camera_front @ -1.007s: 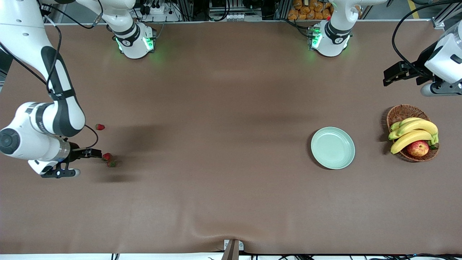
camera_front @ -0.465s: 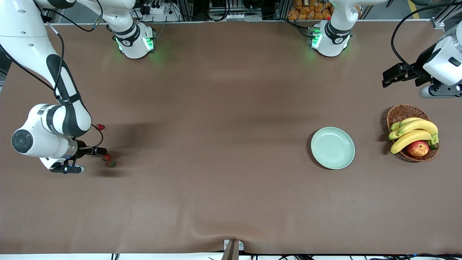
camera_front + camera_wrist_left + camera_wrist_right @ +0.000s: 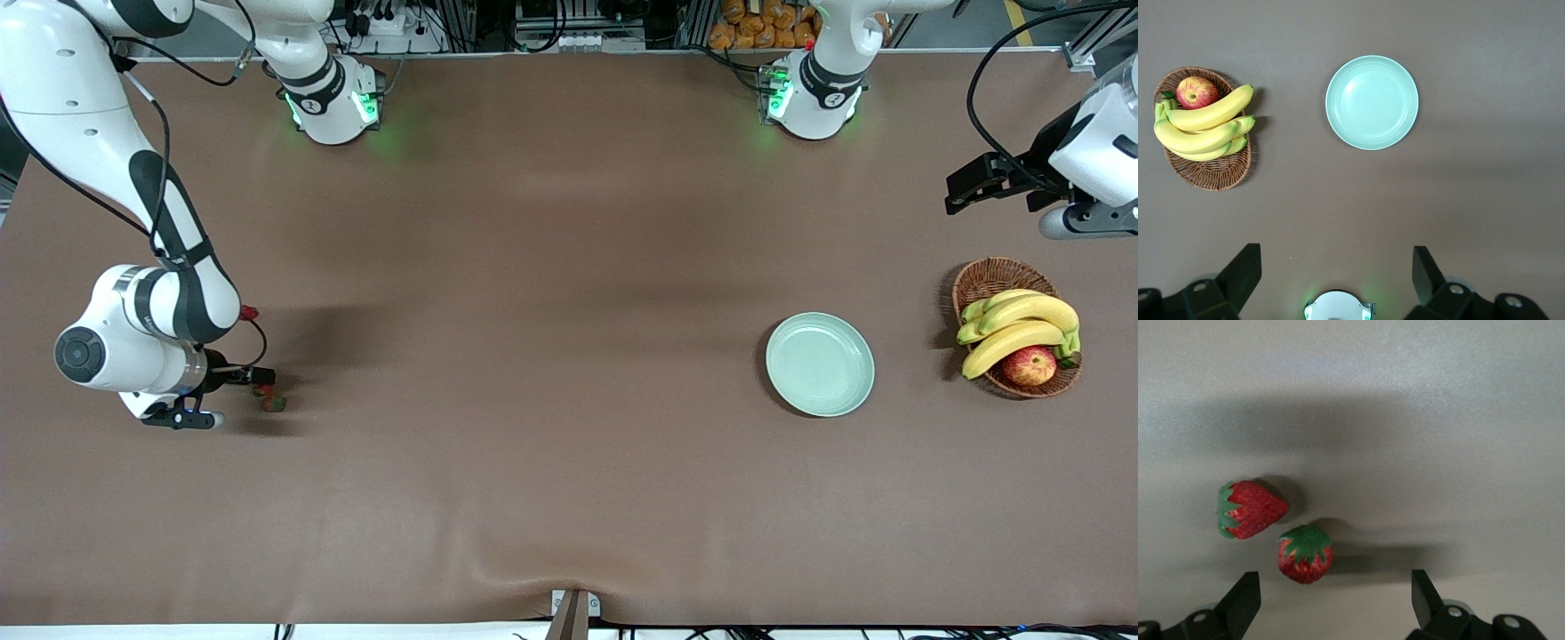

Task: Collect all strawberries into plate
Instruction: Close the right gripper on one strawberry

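Note:
Three strawberries lie near the right arm's end of the table. One strawberry (image 3: 249, 312) lies apart, farther from the front camera, beside the right arm's elbow. A pair lies close together: one strawberry (image 3: 276, 404) in full view, the other strawberry (image 3: 263, 390) partly under my right gripper (image 3: 253, 380). The right wrist view shows the pair, one strawberry (image 3: 1248, 510) on its side and another strawberry (image 3: 1305, 553) nearer my right gripper (image 3: 1335, 607), which is open and empty just above them. The mint-green plate (image 3: 820, 364) is empty, also in the left wrist view (image 3: 1371, 102). My left gripper (image 3: 971, 183) waits open, high over the left arm's end; it also shows in its wrist view (image 3: 1335, 280).
A wicker basket (image 3: 987, 277) with bananas (image 3: 1018, 324) and an apple (image 3: 1029, 364) stands beside the plate toward the left arm's end; the basket also shows in the left wrist view (image 3: 1215, 177). The brown table cloth has a fold near the front edge.
The right arm has moved toward the table's middle, bringing its open gripper over the pair of strawberries and partly covering one. The left arm has barely moved.

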`<state>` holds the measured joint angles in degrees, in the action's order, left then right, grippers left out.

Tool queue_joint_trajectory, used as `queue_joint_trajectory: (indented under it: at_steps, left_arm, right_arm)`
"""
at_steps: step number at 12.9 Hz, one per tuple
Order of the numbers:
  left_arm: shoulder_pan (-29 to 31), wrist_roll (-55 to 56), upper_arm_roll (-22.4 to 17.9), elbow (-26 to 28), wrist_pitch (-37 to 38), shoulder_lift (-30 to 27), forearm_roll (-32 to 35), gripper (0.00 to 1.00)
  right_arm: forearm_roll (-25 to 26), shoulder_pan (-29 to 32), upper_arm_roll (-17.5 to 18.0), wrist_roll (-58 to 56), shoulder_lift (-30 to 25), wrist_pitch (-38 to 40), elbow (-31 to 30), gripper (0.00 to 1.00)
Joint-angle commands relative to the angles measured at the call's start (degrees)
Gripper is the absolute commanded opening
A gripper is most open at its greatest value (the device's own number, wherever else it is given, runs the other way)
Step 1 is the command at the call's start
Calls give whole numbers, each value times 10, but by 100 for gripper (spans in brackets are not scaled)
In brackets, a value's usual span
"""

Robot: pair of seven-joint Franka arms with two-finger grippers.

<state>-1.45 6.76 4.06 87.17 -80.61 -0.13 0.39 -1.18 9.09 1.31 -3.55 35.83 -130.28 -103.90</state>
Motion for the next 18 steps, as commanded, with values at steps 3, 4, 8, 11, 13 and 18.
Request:
queue_joint_trajectory:
  at_steps: [3, 4, 8, 11, 13, 18]
  left_arm:
    - [4, -3, -3, -6, 9, -13, 0, 100]
    - [4, -4, -3, -6, 9, -13, 1, 100]
    - [4, -5, -3, -6, 10, -14, 1, 100]
    - [9, -5, -3, -6, 12, -14, 1, 100]
    - [12, -10, -3, -6, 14, -18, 1, 100]
    - [24, -25, -3, -5, 14, -19, 1, 100]
  right_arm:
    - [-16, 1, 4, 8, 6, -11, 2, 100]
    - [-16, -3, 4, 8, 6, -10, 2, 100]
    - [-17, -7, 4, 8, 6, -11, 3, 100]
    - [-17, -7, 4, 8, 11, -18, 3, 98]
    - [-17, -9, 4, 8, 11, -21, 3, 81]
    - [-17, -10, 4, 7, 11, -21, 7, 8]
